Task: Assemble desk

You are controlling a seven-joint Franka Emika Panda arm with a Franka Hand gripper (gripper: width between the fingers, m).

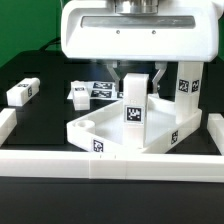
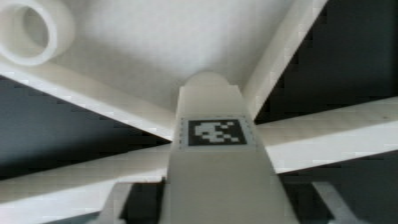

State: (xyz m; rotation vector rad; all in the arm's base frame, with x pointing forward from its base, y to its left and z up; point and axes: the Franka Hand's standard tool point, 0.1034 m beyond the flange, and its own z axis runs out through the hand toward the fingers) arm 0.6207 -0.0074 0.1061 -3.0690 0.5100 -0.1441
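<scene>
The counter [image 1: 40,120] is showing as a flat black surface, with a white rail [image 1: 120,166] running along its near edge and up both sides. A green backdrop [image 1: 22,28] is filling the exterior view's upper left.

The tabletop [image 1: 100,128] is lying on the counter just behind the near rail, rim up. A round socket [image 1: 85,124] is showing at its corner toward the exterior view's left.

The tool [image 1: 138,84] is hanging above the tabletop, gripping a leg [image 1: 133,108] narrowly between its fingers. The leg is pointing down into the tray, but I cannot tell whether its lower end is touching. A second leg [image 1: 185,85] is standing upright at the tabletop's side toward the exterior view's right. Loose legs [image 1: 22,92] are lying on the counter toward the left.

Every part is wearing a black-and-white square tag. One is sitting on the held leg [image 2: 217,110], and the wrist view is showing it sharply above the tabletop [image 2: 125,75] and its socket [image 2: 36,35].
</scene>
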